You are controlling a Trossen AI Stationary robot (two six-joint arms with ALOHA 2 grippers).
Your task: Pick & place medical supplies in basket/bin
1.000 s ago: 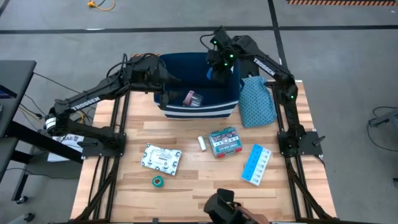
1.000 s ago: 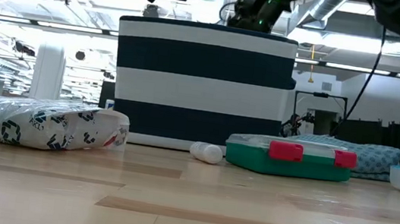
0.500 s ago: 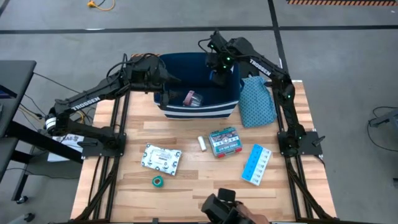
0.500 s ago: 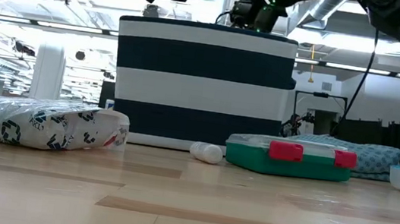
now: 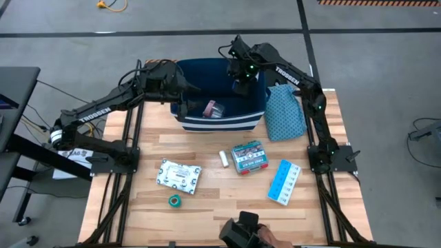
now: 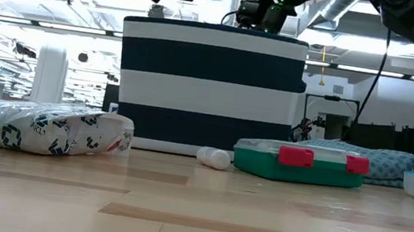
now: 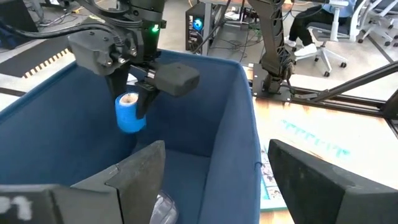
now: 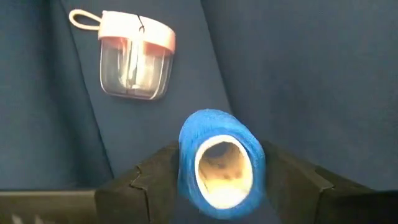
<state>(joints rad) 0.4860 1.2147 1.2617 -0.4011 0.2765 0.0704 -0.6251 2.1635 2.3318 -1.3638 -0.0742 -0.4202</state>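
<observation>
A: Status? We see the right end effector (image 7: 134,102) over the bin (image 5: 219,122), fingers spread, the blue roll (image 8: 221,163) between them.

B: Left end effector (image 7: 211,180) wide apart, empty. Pink-lidded item (image 8: 132,53) is binned; six supplies remain on the surface (image 5: 207,207).

The word "TROSSEN" stands in white capitals along the forearm link of the left arm (image 5: 95,113), legible in the high view. The same white lettering runs along the forearm link of the right arm (image 5: 288,74); it appears to read "TROSSEN" as well, though the characters are small there. The white flat packet (image 5: 178,174) carries dark print that cannot be read in the high view; in the low view its wrapper shows a repeated dark emblem, not legible as text. The label on the teal-and-red box (image 5: 248,157) is not readable
</observation>
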